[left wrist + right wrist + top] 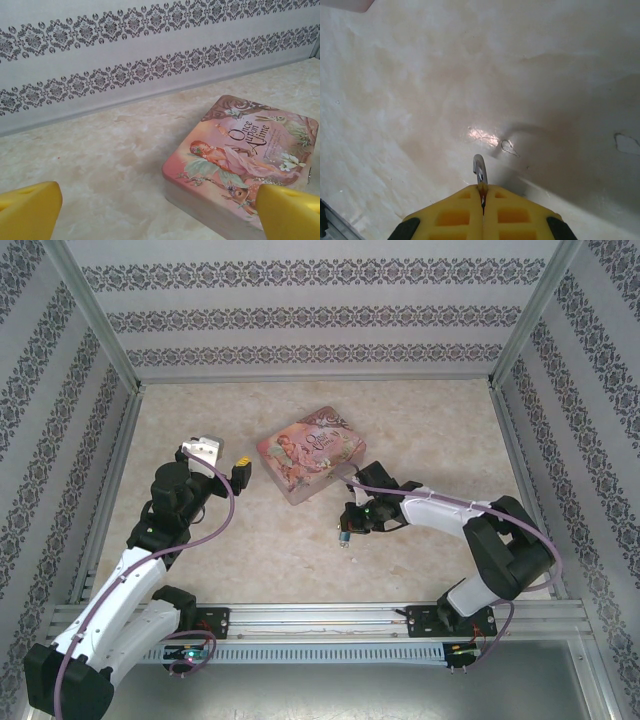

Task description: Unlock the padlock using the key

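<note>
Right gripper (482, 192): yellow fingers pressed flat together, pinching a thin silvery hook (479, 169) that juts from the seam at 12 o'clock.
Hook, identity: reads as the padlock's shackle. You cannot tell what the dark sliver in the seam beneath it is.
Padlock (343, 536): a blue-teal speck at the right fingertips in the top view, low over the table (430, 440), at about 5 o'clock from the box.
Key: too small to pick out, so you cannot tell where it lies.
Left gripper (157, 217): jaws spread wide and holding nothing, one yellow tip at 8 o'clock and one at 4 o'clock of its own view. It is raised, with the box at 3 o'clock of it from above.
Box (240, 150): a pink illustrated tin lying flat mid-table, close beside both grippers as seen from above.
Writing: the lid reads "Once Upon A Time" in brown script. The finer print beneath is too small to read.
Other labels: none legible on the arms. The walls carry only a damask band pattern.
Step in hand: by your frames, the lock is held, hanging open.
Next move calls for: opening the right gripper to leave the lock on the table. Let go of the lock, then draw the right gripper back from it.
</note>
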You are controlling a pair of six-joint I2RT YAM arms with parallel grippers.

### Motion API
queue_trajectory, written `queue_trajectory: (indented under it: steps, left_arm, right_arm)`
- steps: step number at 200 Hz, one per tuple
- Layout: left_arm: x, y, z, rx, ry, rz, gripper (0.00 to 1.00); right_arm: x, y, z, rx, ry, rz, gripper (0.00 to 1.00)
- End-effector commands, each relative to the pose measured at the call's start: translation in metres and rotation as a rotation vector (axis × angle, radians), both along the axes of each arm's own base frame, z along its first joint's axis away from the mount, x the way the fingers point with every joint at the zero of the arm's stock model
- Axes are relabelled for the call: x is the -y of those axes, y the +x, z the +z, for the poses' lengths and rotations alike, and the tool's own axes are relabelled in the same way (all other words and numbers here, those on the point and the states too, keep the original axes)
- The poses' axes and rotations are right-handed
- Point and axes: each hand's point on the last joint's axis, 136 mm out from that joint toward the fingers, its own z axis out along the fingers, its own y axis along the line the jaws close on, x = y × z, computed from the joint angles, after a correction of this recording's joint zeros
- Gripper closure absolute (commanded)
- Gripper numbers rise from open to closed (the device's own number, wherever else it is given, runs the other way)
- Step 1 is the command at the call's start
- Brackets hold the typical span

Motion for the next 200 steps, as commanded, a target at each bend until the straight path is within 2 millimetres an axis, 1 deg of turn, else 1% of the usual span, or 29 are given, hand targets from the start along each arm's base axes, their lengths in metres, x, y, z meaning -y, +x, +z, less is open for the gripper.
queue_trajectory:
  steps: [1,36,53,81,109,150,200]
  left_arm:
    - [-0.003,0.002,0.011,0.057,0.007,0.008,0.00]
    - [-0.003,0.003,0.009,0.053,0.011,0.008,0.01]
    - [-0.003,0.003,0.010,0.054,0.011,0.011,0.01]
    - [-0.004,0.004,0.007,0.047,0.018,0.013,0.01]
    - [-0.003,0.005,0.007,0.045,0.018,0.012,0.01]
    - [-0.003,0.007,0.005,0.042,0.019,0.012,0.01]
    - [-0.004,0.009,0.001,0.033,0.019,0.023,0.00]
  right_arm:
    - [-0.002,0.002,-0.003,0.002,0.001,-0.009,0.96]
    - [0.004,0.003,-0.007,0.005,-0.016,-0.027,0.88]
    - [0.006,0.005,-0.005,0.012,-0.019,-0.032,0.84]
    - [0.008,0.007,0.001,0.033,-0.019,-0.027,0.77]
    - [0.013,0.009,0.009,0.059,-0.032,-0.025,0.73]
    - [0.028,0.017,0.031,0.147,-0.055,-0.050,0.68]
    - [0.060,0.036,0.069,0.334,-0.106,-0.115,0.61]
